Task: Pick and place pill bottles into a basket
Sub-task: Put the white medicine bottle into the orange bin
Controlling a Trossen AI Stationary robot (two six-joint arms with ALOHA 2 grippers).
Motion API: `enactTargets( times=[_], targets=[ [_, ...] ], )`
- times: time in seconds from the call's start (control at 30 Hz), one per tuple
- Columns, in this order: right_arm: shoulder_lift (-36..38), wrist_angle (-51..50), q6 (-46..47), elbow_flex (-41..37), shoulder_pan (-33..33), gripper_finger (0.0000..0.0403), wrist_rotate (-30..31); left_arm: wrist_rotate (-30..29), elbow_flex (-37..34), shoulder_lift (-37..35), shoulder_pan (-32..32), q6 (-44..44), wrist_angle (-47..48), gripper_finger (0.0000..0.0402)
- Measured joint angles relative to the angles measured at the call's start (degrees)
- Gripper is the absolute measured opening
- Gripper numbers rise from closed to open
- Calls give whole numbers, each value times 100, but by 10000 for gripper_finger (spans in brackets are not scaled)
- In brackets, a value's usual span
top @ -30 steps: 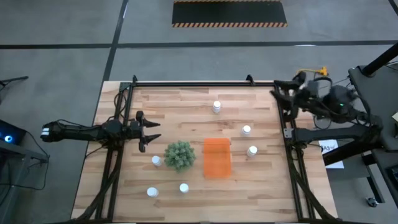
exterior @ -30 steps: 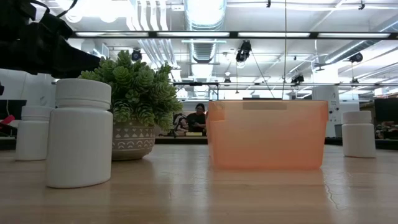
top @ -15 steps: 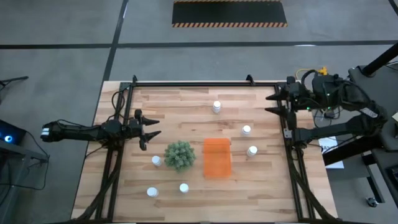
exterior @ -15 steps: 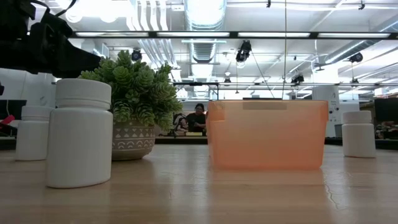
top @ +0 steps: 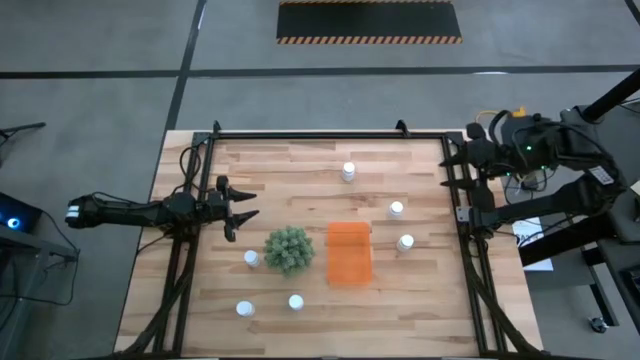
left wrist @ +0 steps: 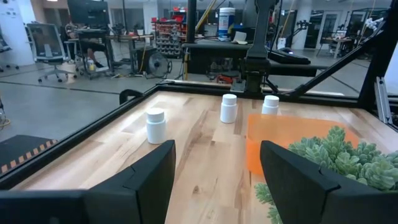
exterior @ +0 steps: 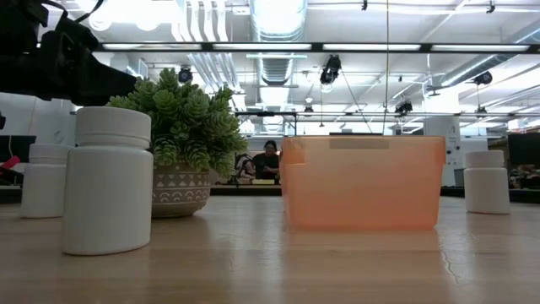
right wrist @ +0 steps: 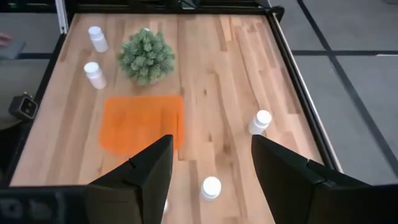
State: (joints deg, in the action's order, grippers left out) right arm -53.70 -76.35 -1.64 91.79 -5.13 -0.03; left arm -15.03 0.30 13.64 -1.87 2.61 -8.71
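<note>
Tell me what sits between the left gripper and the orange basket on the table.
The green plant sits between the left gripper and the basket, clearest in the high view. One pill bottle stands beside the plant.

Your left gripper (top: 243, 211) reaches in level from the left side, arm stretched out straight, its fingers (left wrist: 146, 180) spread apart and holding nothing. Your right gripper (top: 452, 160) sits folded back at the right edge, fingers (right wrist: 146, 168) parted and empty.
</note>
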Motion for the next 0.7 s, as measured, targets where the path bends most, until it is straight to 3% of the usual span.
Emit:
enactTargets(
  times=[0.7],
  targets=[
    [-899,-176,210,-4,-2,206,4,2,0,1,0,0,12,218]
  ],
)
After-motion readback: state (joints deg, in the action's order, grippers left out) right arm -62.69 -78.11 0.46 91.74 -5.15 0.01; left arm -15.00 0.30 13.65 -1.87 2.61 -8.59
